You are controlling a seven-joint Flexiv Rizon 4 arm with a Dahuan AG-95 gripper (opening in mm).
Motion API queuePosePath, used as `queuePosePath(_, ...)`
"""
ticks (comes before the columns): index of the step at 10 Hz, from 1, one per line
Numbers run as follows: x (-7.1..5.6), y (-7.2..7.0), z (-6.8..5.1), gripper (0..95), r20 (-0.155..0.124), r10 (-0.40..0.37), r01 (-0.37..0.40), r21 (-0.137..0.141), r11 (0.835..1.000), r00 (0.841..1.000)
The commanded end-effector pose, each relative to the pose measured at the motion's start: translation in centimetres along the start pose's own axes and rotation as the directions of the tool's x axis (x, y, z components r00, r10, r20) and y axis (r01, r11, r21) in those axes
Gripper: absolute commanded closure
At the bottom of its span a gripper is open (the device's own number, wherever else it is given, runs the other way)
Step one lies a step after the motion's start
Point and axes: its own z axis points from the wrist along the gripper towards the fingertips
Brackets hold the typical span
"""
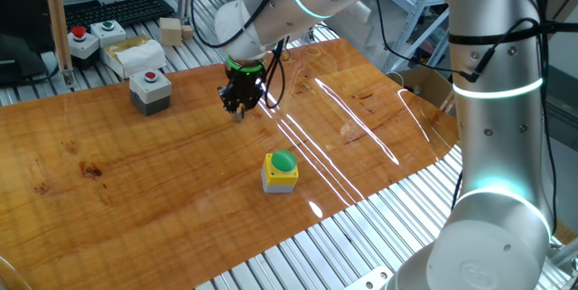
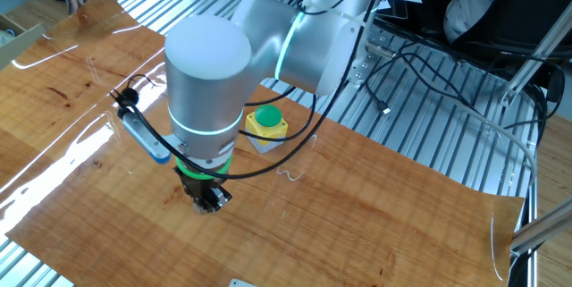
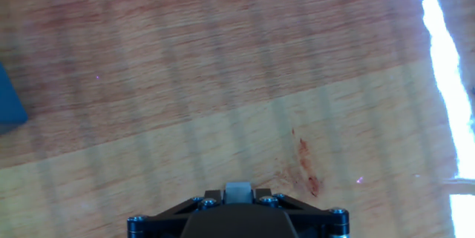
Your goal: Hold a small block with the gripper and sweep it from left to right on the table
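Note:
My gripper (image 1: 239, 109), black with a green ring above it, hangs low over the middle of the orange-brown table (image 1: 135, 163). It is shut on the small block (image 3: 238, 191), a tiny pale cube that shows between the black fingers at the bottom of the hand view. In one fixed view the block's tip (image 1: 238, 116) sits at or just above the board. The other fixed view shows the gripper (image 2: 211, 201) under the arm's thick wrist, over the table (image 2: 375, 198). The hand view looks down on bare wood grain (image 3: 223, 82).
A yellow-and-grey box with a green button (image 1: 280, 171) stands in front of the gripper, also in the other fixed view (image 2: 266, 123). A grey box with a red button (image 1: 150, 89) stands to the left. Button boxes (image 1: 83, 42), wooden blocks (image 1: 170, 30) and a keyboard (image 1: 117, 10) lie behind.

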Motion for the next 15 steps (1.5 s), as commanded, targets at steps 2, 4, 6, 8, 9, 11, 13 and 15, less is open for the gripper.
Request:
queuePosePath(2,0.4,0.9,0.4,95.0,0.003,0.03,-0.03,0.013,0.999,1.0)
queuePosePath(4,0.6,1.2,0.3,95.0,0.001,0.043,-0.043,0.006,0.999,0.999)
queuePosePath(6,0.7,1.5,0.2,95.0,-0.003,0.057,-0.057,0.004,0.998,0.998)
queuePosePath(8,0.8,1.7,0.2,95.0,-0.013,0.073,-0.073,-0.011,0.997,0.997)
queuePosePath(9,0.8,1.8,0.2,95.0,-0.019,0.086,-0.087,-0.036,0.996,0.996)
queuePosePath(11,0.8,1.9,0.1,95.0,-0.019,0.08,-0.08,-0.028,0.996,0.997)
queuePosePath(13,0.8,1.9,0.1,95.0,-0.022,0.074,-0.075,-0.043,0.996,0.997)
queuePosePath(15,0.9,1.8,-0.6,95.0,-0.038,-0.01,0.007,-0.066,0.998,0.999)
